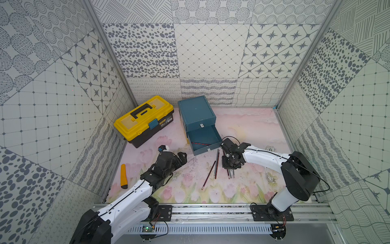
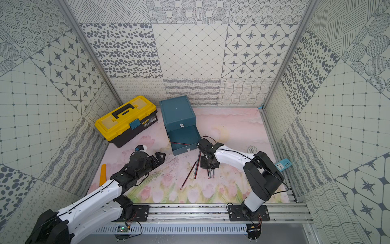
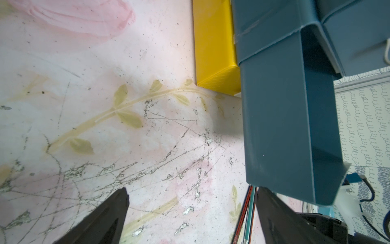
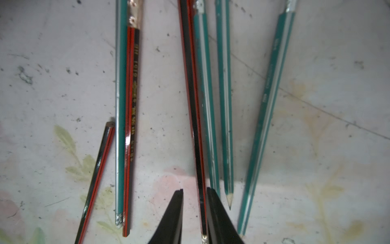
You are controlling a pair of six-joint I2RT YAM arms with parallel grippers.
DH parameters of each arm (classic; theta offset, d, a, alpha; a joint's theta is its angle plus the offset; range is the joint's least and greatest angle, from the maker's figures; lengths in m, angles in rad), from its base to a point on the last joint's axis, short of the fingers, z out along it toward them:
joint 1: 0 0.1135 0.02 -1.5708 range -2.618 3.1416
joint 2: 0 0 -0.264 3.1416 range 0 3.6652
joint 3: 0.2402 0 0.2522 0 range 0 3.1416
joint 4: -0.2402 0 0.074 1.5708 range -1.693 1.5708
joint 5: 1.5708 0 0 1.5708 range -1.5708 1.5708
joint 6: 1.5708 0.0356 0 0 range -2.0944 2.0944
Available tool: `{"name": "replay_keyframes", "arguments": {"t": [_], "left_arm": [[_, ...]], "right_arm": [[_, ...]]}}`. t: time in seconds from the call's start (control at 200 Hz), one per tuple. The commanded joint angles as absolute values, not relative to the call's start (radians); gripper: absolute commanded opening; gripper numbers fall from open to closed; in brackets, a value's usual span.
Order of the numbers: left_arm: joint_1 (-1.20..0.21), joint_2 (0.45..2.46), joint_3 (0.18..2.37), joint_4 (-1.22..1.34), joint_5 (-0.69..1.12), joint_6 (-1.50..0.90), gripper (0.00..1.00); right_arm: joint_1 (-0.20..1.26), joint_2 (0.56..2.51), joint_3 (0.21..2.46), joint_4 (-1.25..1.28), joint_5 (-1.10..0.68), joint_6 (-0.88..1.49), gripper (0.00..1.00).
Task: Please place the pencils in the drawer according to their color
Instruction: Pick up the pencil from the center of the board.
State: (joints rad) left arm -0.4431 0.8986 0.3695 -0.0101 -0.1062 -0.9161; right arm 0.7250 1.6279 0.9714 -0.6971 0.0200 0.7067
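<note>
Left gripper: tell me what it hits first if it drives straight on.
Most likely the pulled-out blue drawer: its side wall stands just ahead of the left gripper's open jaws, with the yellow drawer farther off. Depth is hard to judge.

I note the toolbox (image 1: 143,120) at the desk's (image 1: 242,126) rear left corner, with the cabinet (image 1: 195,112) just right of it. One pencil (image 1: 200,143) lies in the open drawer (image 1: 203,135). More pencils (image 1: 209,175) lie before it, mid-desk. The cutter (image 1: 123,176) lies by the left edge and the cable (image 1: 271,147) by the right.
</note>
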Motion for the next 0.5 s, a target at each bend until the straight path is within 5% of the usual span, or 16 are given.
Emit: {"name": "replay_keyframes", "arguments": {"t": [0.0,0.495], "left_arm": [[-0.439,0.907,0.377,0.020,-0.095,-0.920,0.99],[-0.439,0.909,0.377,0.020,-0.091,-0.921,0.99]], "right_arm": [[0.722,1.648,1.004,-0.672,0.022,0.707,0.25],[0.717,1.683,1.002,-0.673,0.044,0.701,0.23]]}}
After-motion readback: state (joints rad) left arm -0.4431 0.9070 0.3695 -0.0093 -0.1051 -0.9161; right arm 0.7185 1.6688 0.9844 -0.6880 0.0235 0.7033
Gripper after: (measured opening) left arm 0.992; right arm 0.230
